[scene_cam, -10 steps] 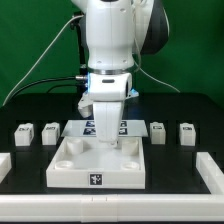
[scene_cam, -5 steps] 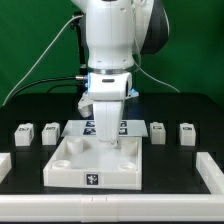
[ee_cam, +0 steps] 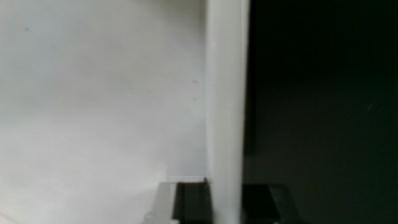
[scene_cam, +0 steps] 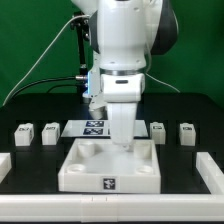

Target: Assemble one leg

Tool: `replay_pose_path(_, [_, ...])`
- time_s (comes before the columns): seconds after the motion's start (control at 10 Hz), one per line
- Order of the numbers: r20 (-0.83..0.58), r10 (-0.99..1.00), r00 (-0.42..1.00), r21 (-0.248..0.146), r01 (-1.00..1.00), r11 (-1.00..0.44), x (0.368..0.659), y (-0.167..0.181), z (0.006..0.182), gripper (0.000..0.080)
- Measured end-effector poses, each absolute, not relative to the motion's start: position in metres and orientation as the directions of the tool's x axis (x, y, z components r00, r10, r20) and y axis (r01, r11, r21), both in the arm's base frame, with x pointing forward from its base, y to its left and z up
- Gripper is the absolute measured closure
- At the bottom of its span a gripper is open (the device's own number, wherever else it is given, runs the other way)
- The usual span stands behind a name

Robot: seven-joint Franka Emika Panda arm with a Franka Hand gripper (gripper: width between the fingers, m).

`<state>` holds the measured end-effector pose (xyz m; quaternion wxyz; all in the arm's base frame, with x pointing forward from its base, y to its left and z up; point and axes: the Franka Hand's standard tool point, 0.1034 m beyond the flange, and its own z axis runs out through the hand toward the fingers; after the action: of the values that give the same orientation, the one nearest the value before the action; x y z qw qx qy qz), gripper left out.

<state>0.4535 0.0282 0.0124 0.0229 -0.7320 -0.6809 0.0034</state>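
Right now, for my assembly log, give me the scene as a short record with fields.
gripper: gripper lowered onto the large white piece
jaws: astride that piece's back wall, apparently clamped on it
legs: four legs standing loose, two either side of the piece, none held
marker board: marker board behind the piece, partly hidden by the arm

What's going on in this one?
The Panda arm's gripper is down at the large white piece with recessed pockets. Its fingers sit either side of that piece's upright wall, seemingly clamped on it. The four legs sit untouched on the table, two on each side of the piece. None is attached yet.
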Motion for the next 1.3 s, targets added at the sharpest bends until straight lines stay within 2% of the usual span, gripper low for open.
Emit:
replay_pose_path(0.4, [0.062,0.998,0.034,-0.007,0.999,-0.033,0.481,0.07,0.013,0.0739])
replay_pose_path(0.9, [0.073,0.996,0.044,-0.007,0.999,-0.044,0.49,0.083,0.013,0.0739])
replay_pose_path(1.1, [0.073,0.996,0.055,-0.009,0.998,-0.055,0.49,0.083,0.012,0.0493])
replay_pose_path(1.2, [0.073,0.996,0.057,-0.01,0.998,-0.057,0.49,0.082,0.012,0.0493])
replay_pose_path(1.3, [0.073,0.996,0.06,-0.009,0.998,-0.06,0.49,0.082,0.012,0.0311])
